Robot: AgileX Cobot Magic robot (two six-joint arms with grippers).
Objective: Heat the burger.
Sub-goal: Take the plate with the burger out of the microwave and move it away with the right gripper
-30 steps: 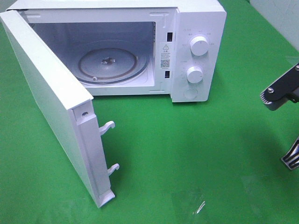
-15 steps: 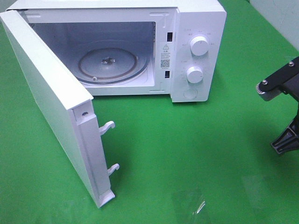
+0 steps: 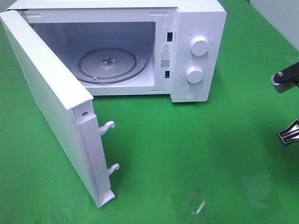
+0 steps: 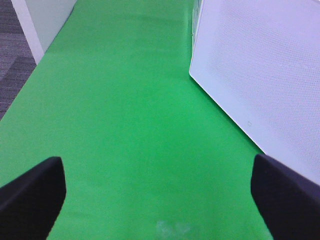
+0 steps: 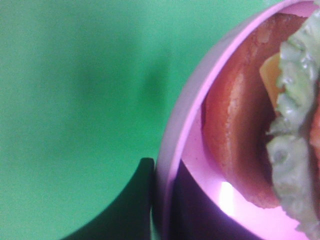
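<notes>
Left tool point(image 4: 157, 200): your left wrist camera shows its two dark fingers point(image 4: 30, 197) spread wide apart with nothing between them, hovering over bare green table point(image 3: 187, 154) beside the outer face of the microwave door point(image 4: 260, 75).
Right tool point(image 5: 160, 200): you have it clamped together on the rim of the pink plate point(image 5: 175, 135); one dark finger point(image 5: 135, 200) sits outside the rim, the other inside it. In the high view only part of that arm point(image 3: 286, 79) shows at the table's right edge.
Burger point(image 5: 260, 125): it sits on the pink plate your right tool holds, bun, orange cheese and green lettuce all close to the wrist camera. You cannot see it in the high view.
Door point(image 3: 51, 107): swung fully open toward the table's near left corner, its two latch hooks point(image 3: 108, 126) pointing right.
Microwave point(image 3: 196, 28): at the far edge of the table, cavity open, with the glass turntable point(image 3: 112, 65) bare inside.
Controls: two round knobs point(image 3: 199, 46) and a button on the panel right of the cavity.
</notes>
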